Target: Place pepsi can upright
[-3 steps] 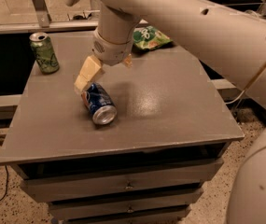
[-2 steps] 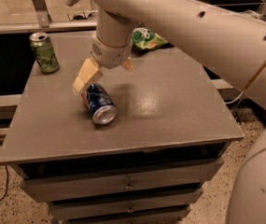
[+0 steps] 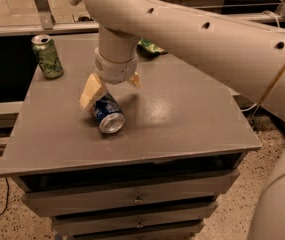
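The pepsi can, dark blue with a silver end facing me, lies on its side on the grey cabinet top, left of centre. My gripper hangs from the large cream arm right above the can's far end. It is open. The left finger touches or nearly touches the can's upper left side. The right finger stands apart to the right. The can's far end is hidden behind the left finger.
A green can stands upright at the back left corner. A green bag lies at the back, partly hidden by the arm. The cabinet has drawers below its front edge. The arm spans the upper right.
My gripper has come down and slightly towards me, closer onto the pepsi can. The can has not moved.
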`<state>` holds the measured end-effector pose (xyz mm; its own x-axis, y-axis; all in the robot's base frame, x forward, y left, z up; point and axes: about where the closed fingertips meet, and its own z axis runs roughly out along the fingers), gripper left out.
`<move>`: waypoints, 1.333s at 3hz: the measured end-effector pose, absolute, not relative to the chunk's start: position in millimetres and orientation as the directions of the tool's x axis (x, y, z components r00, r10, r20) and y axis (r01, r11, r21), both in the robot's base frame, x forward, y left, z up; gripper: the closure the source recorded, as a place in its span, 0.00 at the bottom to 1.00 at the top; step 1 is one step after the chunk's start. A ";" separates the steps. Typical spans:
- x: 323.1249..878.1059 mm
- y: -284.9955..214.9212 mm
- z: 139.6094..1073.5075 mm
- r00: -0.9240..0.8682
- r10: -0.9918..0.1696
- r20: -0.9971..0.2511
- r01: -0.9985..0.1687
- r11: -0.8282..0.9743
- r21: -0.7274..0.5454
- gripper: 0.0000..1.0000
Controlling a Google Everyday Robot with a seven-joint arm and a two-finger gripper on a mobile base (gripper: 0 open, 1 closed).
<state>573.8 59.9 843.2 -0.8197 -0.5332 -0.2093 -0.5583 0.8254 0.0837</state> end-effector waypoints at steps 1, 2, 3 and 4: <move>571.9 64.1 844.5 -0.823 -0.524 -0.217 -0.548 0.834 0.064 0.36; 572.3 67.9 856.7 -0.810 -0.530 -0.252 -0.556 0.830 0.044 0.59; 576.9 68.0 880.9 -0.779 -0.543 -0.313 -0.580 0.814 0.030 0.83; 584.7 63.0 914.0 -0.717 -0.563 -0.410 -0.626 0.779 0.025 1.00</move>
